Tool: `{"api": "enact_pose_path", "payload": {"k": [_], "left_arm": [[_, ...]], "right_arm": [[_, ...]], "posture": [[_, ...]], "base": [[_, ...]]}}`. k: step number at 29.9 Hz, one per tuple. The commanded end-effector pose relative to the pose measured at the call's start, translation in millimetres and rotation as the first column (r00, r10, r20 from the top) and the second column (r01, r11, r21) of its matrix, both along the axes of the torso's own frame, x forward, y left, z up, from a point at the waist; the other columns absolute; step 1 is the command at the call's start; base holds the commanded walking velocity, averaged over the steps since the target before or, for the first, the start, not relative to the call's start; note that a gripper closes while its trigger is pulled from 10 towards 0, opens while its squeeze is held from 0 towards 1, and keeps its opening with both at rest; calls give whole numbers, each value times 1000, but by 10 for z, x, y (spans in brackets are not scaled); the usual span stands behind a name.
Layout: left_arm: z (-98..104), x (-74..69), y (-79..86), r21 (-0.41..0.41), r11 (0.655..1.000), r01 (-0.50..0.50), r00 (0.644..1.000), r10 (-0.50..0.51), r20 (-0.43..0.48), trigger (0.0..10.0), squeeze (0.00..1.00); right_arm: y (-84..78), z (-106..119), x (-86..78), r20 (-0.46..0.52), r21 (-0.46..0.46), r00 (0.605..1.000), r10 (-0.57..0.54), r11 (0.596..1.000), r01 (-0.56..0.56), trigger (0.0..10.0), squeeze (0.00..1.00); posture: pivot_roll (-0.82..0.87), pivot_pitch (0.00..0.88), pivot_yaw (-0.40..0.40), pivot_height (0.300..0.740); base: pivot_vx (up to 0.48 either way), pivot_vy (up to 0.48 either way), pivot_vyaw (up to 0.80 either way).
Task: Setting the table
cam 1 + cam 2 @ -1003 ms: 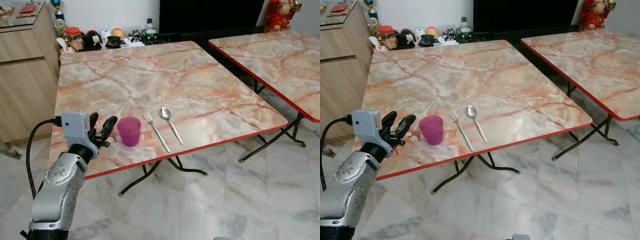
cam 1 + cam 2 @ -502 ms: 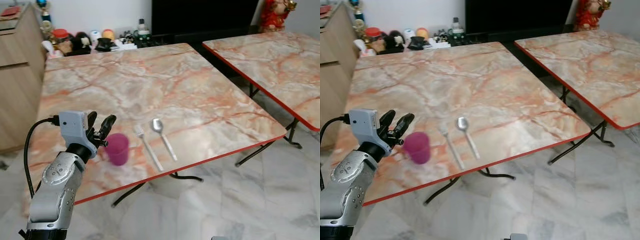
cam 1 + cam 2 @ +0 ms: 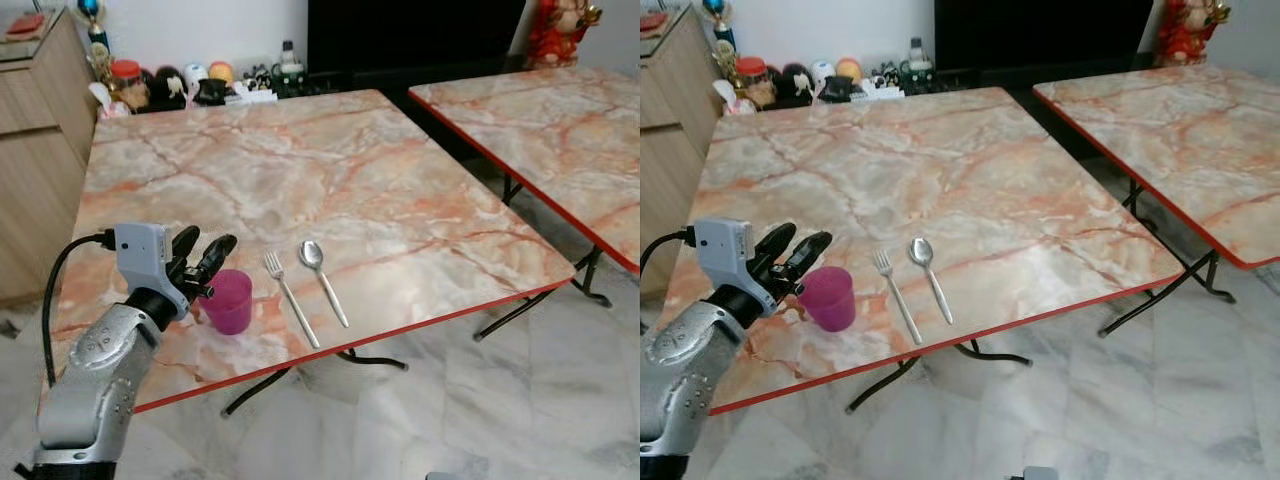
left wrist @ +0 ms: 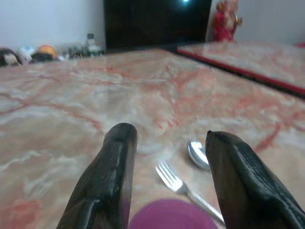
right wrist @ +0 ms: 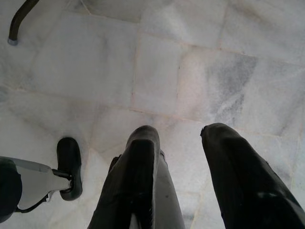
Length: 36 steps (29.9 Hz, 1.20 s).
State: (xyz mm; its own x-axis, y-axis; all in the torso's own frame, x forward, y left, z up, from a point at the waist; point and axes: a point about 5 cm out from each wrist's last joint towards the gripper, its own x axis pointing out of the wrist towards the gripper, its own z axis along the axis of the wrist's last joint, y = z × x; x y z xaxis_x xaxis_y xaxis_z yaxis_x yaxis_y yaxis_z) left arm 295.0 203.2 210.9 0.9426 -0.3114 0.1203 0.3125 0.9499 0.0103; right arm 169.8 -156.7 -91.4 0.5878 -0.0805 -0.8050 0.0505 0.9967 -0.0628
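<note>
Where jaws gape, cup (image 4: 169,215) below.

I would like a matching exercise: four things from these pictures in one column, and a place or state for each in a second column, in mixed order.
Things:
1. purple cup
2. fork
3. spoon
4. right gripper

Places or states:
A. hangs open over the tiled floor
B. lies between the cup and the spoon
C. stands just before the open left gripper
D. lies on the fork's right

Pairs: 1-C, 2-B, 3-D, 4-A
</note>
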Motion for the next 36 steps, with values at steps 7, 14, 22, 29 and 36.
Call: {"api": "enact_pose_path", "payload": {"k": [7, 14, 22, 29, 36], "left_arm": [[-213, -4, -63, 114, 992, 53, 962, -19, -273, 10000, 0], [-151, 46, -14, 136, 991, -9, 962, 45, -269, 10000, 0], [-60, 75, 118, 137, 986, -95, 960, 128, -250, 10000, 0], [-146, 84, 193, 165, 979, -123, 931, 171, -323, 10000, 0], [-203, 67, 277, 213, 968, -132, 907, 204, -368, 10000, 0]], "right_arm": [[12, -26, -54, -22, 1, 1000, 1, 1000, -1, 10000, 0], [14, -27, -57, -22, -2, 1000, -5, 1000, 5, 10000, 0], [11, -26, -55, -22, -1, 1000, -2, 1000, 2, 10000, 0], [10, -26, -55, -22, -1, 1000, -2, 1000, 2, 10000, 0], [6, -26, -54, -23, 0, 1000, 1, 1000, -1, 10000, 0]], "posture": [[149, 118, 0, 740], [147, 119, 2, 740], [151, 121, 0, 740], [150, 121, 0, 740], [150, 122, -1, 740]], "base": [[0, 0, 0], [0, 0, 0], [0, 0, 0], [0, 0, 0], [0, 0, 0]]}}
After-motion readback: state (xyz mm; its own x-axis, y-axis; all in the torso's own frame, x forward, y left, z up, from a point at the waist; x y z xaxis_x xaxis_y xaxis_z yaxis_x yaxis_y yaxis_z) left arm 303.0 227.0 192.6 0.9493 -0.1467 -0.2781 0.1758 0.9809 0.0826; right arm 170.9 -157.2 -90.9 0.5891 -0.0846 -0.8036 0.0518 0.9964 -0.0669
